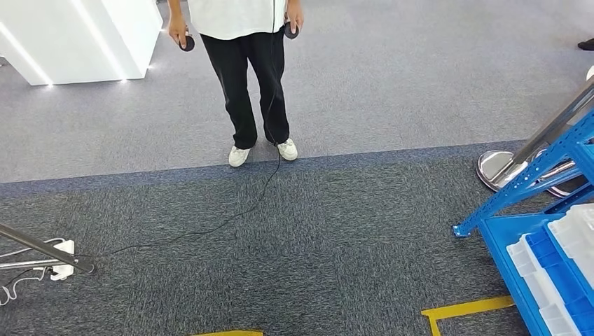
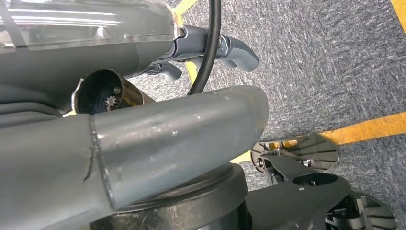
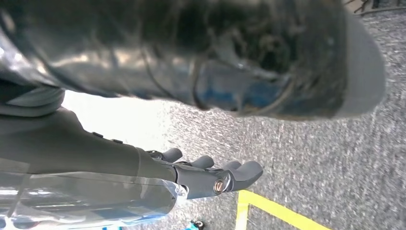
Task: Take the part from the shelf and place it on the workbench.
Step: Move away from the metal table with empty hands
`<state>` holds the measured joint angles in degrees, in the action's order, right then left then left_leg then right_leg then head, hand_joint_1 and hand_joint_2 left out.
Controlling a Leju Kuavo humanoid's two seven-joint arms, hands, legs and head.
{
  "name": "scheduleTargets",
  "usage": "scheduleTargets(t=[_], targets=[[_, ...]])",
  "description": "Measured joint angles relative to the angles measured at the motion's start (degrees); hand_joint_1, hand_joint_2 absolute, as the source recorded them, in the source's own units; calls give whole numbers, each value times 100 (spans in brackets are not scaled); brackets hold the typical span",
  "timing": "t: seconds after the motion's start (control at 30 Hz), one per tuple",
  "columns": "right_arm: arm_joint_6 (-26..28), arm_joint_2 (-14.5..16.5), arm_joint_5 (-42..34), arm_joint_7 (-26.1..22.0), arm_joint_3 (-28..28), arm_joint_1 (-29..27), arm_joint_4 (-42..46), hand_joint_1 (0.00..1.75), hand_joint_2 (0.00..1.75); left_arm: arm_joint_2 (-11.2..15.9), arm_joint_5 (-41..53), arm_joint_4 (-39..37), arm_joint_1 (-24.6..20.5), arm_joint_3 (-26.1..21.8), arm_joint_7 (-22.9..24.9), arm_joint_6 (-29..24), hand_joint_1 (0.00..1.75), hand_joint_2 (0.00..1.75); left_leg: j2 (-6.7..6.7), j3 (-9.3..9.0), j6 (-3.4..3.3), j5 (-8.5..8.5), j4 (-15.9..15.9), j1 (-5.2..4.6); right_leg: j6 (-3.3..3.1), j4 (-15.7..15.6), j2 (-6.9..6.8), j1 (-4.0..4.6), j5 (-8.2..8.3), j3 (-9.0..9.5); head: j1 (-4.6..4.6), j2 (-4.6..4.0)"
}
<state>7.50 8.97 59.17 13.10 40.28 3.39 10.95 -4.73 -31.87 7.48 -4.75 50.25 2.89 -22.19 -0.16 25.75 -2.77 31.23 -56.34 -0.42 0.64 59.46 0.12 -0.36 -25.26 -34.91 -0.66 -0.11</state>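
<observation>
My left hand (image 2: 210, 50) hangs over the grey carpet (image 1: 329, 259); its fingers are a little curled with gaps between them, and it holds nothing. My right hand (image 3: 210, 175) also hangs over the carpet, fingers stretched out side by side and slightly apart, with nothing in it. The blue shelf (image 1: 553, 182) stands at my right, with white and blue bins (image 1: 560, 259) on its low level; whether a part lies in them I cannot tell. Both hands are well apart from the shelf. A person (image 1: 242, 70) stands ahead, holding a dark controller (image 1: 187, 43) in each hand.
</observation>
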Motion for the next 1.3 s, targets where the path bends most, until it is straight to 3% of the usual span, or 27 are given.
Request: scheduleTargets(t=[0.07,0.1,0.2,0.23,0.27,0.33,0.37,0.43,0.5,0.57,0.6,0.67,0.7,0.73,0.77,0.8,0.87,0.9,0.97,1.03,1.1,1.17,1.23,1.27,1.3], targets=[[1,3,0,4,1,0,0,0,0,-12,0,1,-6,0,0,-3,0,0,35,-80,-16,-132,189,34,39,56,5,15,-49,-30,-4,0],[2,1,0,6,1,2,0,0,0,-18,0,2,-7,0,0,-7,0,0,61,-116,-18,-188,270,54,60,231,8,17,-158,-116,-4,0],[1,-1,0,13,6,-3,-1,0,0,-23,0,2,8,0,0,-12,0,0,158,-119,-17,-205,289,56,143,1161,5,-43,-547,-558,-3,0],[1,-1,0,14,8,-10,-2,0,0,-23,0,2,14,0,0,-12,0,0,196,-123,-4,-184,274,60,177,1307,-2,-72,-539,-631,-4,0],[0,-1,0,15,11,-17,-3,0,0,-23,0,2,17,0,0,-12,0,0,233,-132,18,-152,251,71,213,1238,-17,-105,-425,-601,-4,0],[0,0,0,17,20,-22,-5,0,0,-22,0,2,17,0,0,-11,0,0,307,-163,92,-51,164,103,280,639,-131,-156,-98,-307,-5,0],[-1,7,0,18,25,-16,-6,0,0,-19,0,2,15,0,0,-12,0,0,345,-168,140,16,98,104,273,347,-205,-153,-7,-163,-11,0],[-2,19,0,18,36,-1,-8,0,0,-10,0,2,11,1,0,-14,0,0,413,-172,219,113,16,86,164,120,-270,-114,-29,-57,-21,0],[-1,22,0,18,45,2,-8,0,0,-9,0,3,-6,2,0,-15,0,0,472,-196,263,145,11,89,27,133,-185,-82,-53,-78,-22,0],[0,20,0,19,51,-2,-7,0,0,-10,0,6,-26,2,-1,-15,0,0,397,-175,301,263,-119,117,-53,115,-111,-72,-62,-65,-22,0],[0,19,0,19,52,2,-7,0,0,-10,0,8,-31,2,-2,-15,0,0,310,-76,312,400,-346,126,-87,103,-74,-74,-64,-54,-20,0],[0,17,0,19,54,13,-7,0,0,-10,0,9,-27,2,-4,-15,0,0,132,342,301,743,-1127,129,-128,96,12,-59,-69,-43,-17,0],[0,17,0,19,55,17,-7,0,0,-10,0,9,-18,3,-4,-15,0,0,95,581,287,848,-1520,127,-137,96,71,-45,-71,-40,-18,0],[0,17,0,19,55,18,-7,0,0,-10,0,9,-6,3,-4,-15,0,0,76,761,264,846,-1765,122,-141,96,138,-31,-73,-32,-17,0],[0,17,0,19,55,18,-7,0,0,-10,0,9,6,4,-4,-15,0,0,62,849,233,721,-1793,113,-143,97,210,-22,-74,-20,-18,0],[-1,17,0,19,55,17,-7,0,0,-10,0,9,15,5,-4,-15,0,0,38,828,196,489,-1586,101,-143,97,285,-16,-74,-5,-17,0],[-2,19,0,19,55,16,-7,0,0,-8,0,9,21,6,-4,-15,0,0,-146,614,126,-1,-849,75,-131,101,420,-15,-68,9,-19,0],[-2,20,0,19,56,19,-7,0,0,-5,0,9,23,7,-4,-15,0,0,-259,524,108,-142,-547,66,-114,105,482,-16,-60,0,-19,0],[-2,21,0,19,57,17,-8,0,0,-2,0,9,13,10,-6,-15,0,0,-382,465,99,-201,-305,43,-50,94,592,-33,-29,-33,-19,0],[-2,20,0,19,57,-3,-8,0,0,-1,1,10,-8,15,-9,-15,0,0,-278,443,78,-249,-236,45,26,77,653,-51,-1,-56,-19,0],[-2,17,0,20,57,-13,-7,0,0,-2,3,11,-11,22,-13,-15,0,0,-155,404,24,-328,-135,64,72,258,446,-32,-137,-145,-28,0],[-2,16,0,22,57,-1,-7,0,0,-4,5,13,1,30,-15,-9,0,0,-11,400,-16,-367,-92,55,96,833,147,-15,-499,-407,-40,0],[-3,15,0,23,56,6,-7,0,0,-5,7,13,22,35,-15,-3,0,0,153,419,-25,-364,-102,36,121,1415,46,-26,-751,-658,-43,0],[-3,15,0,24,56,4,-7,0,0,-5,7,13,28,37,-15,-2,0,0,230,423,-23,-356,-108,33,133,1476,24,-35,-729,-664,-43,0],[-3,13,0,27,56,-1,-7,0,0,-6,7,13,28,38,-15,-2,0,0,301,423,-16,-345,-116,34,141,1323,-4,-43,-611,-560,-44,0]])
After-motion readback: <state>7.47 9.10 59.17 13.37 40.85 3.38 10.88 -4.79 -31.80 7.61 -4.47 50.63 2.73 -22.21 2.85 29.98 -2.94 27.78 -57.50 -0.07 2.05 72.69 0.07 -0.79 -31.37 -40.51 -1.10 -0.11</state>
